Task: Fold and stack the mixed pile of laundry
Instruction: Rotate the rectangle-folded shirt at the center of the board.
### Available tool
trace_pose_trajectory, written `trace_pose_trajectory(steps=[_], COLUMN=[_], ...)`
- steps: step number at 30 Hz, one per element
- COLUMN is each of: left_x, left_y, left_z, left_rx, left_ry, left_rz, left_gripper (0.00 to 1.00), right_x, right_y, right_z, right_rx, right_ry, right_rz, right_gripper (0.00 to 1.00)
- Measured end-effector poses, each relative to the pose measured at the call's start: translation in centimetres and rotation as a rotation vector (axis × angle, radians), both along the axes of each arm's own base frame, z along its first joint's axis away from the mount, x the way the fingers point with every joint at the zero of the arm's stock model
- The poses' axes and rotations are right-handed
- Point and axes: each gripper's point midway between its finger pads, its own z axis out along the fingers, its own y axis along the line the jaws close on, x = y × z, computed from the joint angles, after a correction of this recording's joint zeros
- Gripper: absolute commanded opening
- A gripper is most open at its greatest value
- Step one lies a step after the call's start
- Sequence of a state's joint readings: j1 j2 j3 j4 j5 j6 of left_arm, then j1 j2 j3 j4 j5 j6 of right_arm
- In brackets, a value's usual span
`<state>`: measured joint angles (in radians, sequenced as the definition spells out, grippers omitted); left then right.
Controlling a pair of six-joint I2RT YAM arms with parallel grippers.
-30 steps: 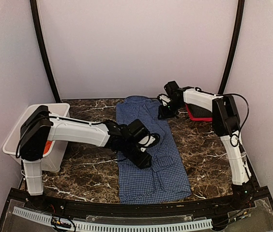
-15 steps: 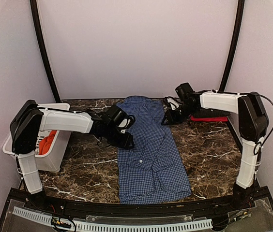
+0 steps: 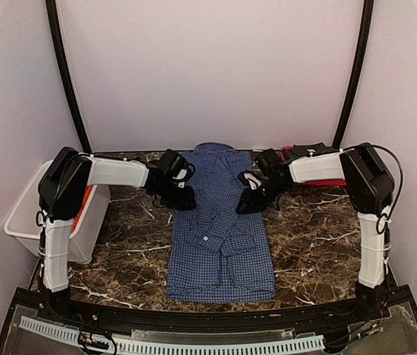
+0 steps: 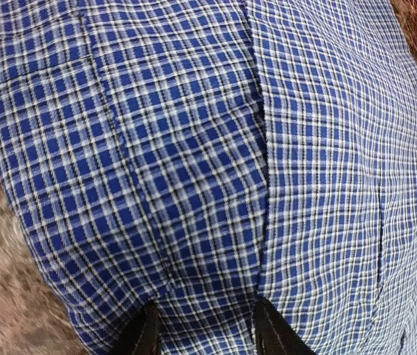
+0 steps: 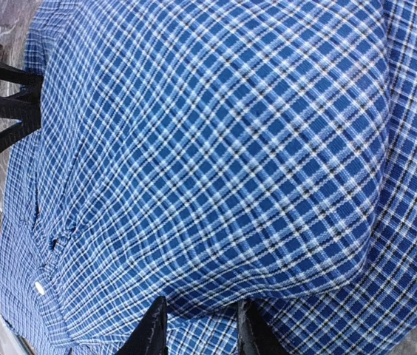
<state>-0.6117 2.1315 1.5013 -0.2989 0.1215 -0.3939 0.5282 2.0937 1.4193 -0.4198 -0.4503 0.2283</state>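
Within the last second the left arm had swung off the middle of the checked shirt (image 3: pixel 219 237) to its 10 o'clock edge, and the right arm had come in to the 2 o'clock edge. Meanwhile the garment, which had slanted toward 5 o'clock, lay straighter and narrower along the 12-to-6 line at the centre of the marble table (image 3: pixel 312 229). The left gripper (image 3: pixel 181 197) was part open at the edge of the checked cloth and not yet clamped on it, and the right gripper (image 3: pixel 251 201) sat at the opposite edge the same way. I judged this a squaring-up, with the sides tucked and the lengthwise fold still to do.

The white basket (image 3: pixel 24 214) stood at 9 o'clock with an orange-red garment (image 3: pixel 85 211) still inside, unfolded. A red tray (image 3: pixel 332 181) lay at 2 o'clock, just behind the right forearm. Nothing lay on the shirt apart from the grippers.
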Motion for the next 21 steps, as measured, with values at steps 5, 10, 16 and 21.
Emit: trace_pose_trajectory(steps=[5,10,16,21], left_x=[3.8,5.3,2.7,-2.4], left_y=[0.9,1.7,2.4,4.6], left_z=[0.1,0.4,2.8,9.6], left_rx=[-0.003,-0.001,-0.031,-0.120], left_ry=[-0.025,-0.025,-0.016,-0.083], left_rz=[0.032,0.038,0.017,0.008], left_gripper=[0.42,0.50,0.58,0.59], right_x=[2.5,4.1,2.0,-3.4], right_y=[1.6,2.7,1.6,-0.4], right_z=[0.1,0.5,3.6,10.4], right_rx=[0.028,0.048,0.055,0.163], right_ry=[-0.019,-0.036,-0.039,-0.079], right_rz=[-0.011,-0.008,-0.003,-0.002], right_gripper=[0.30,0.36,0.42,0.43])
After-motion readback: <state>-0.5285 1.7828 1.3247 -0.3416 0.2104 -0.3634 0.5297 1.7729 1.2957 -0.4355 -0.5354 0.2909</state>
